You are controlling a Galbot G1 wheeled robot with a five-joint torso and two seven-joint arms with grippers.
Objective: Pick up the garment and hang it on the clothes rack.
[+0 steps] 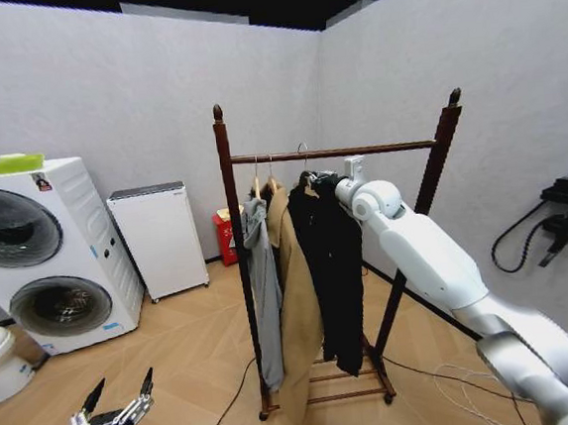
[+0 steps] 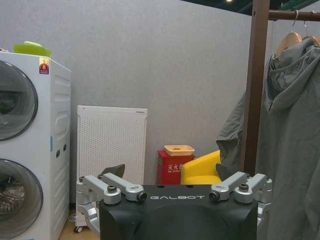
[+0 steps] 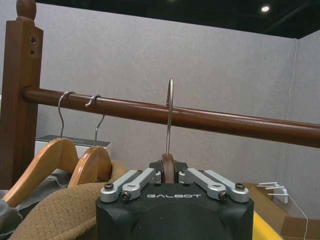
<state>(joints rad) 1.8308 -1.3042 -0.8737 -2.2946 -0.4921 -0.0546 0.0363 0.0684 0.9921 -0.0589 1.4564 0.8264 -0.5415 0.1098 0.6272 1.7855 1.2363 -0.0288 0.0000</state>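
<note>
Right end effector (image 3: pixel 169 176) is seen clamped on the black garment's (image 1: pixel 333 258) hanger (image 3: pixel 168 167), hook level with the clothes rack (image 3: pixel 200 119) bar; seating and release are judged next.

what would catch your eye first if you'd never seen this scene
The right gripper stands out first, raised to the clothes rack bar with its fingers closed on the hanger of the black garment, the hook over the bar. Beside it hang a tan coat and grey jacket; the left gripper waits low, open.
</note>
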